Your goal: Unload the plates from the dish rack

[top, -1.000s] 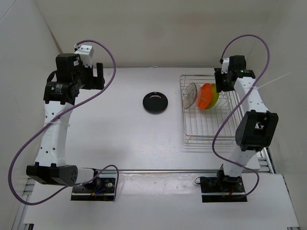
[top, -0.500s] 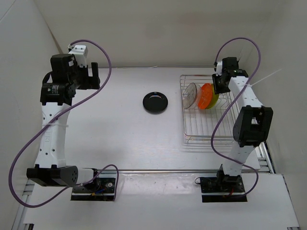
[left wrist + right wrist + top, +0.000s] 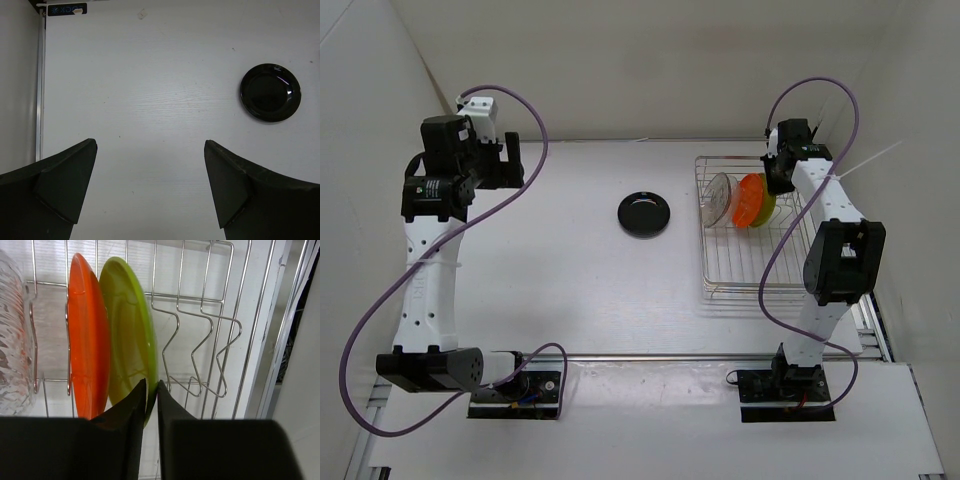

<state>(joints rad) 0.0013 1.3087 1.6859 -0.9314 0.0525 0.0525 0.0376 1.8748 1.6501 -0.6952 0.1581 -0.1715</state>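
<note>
The silver wire dish rack (image 3: 750,275) stands at the right; its bars fill the right wrist view (image 3: 220,335). A clear plate (image 3: 719,197), an orange plate (image 3: 749,198) and a yellow-green plate (image 3: 767,203) stand upright in it. In the right wrist view the orange plate (image 3: 87,350) is next to the yellow-green plate (image 3: 127,335), with the clear plate (image 3: 12,340) at the left edge. My right gripper (image 3: 152,390) is shut on the yellow-green plate's rim. A black plate (image 3: 644,214) lies flat on the table, also in the left wrist view (image 3: 270,92). My left gripper (image 3: 150,185) is open and empty, high at the far left.
White walls enclose the table on the left, back and right. The arm bases (image 3: 515,390) sit at the near edge. A metal rail (image 3: 40,90) runs along the table's side in the left wrist view.
My left arm has drawn back a little towards the far left. My right gripper has shifted slightly left and down at the rack's far edge.
</note>
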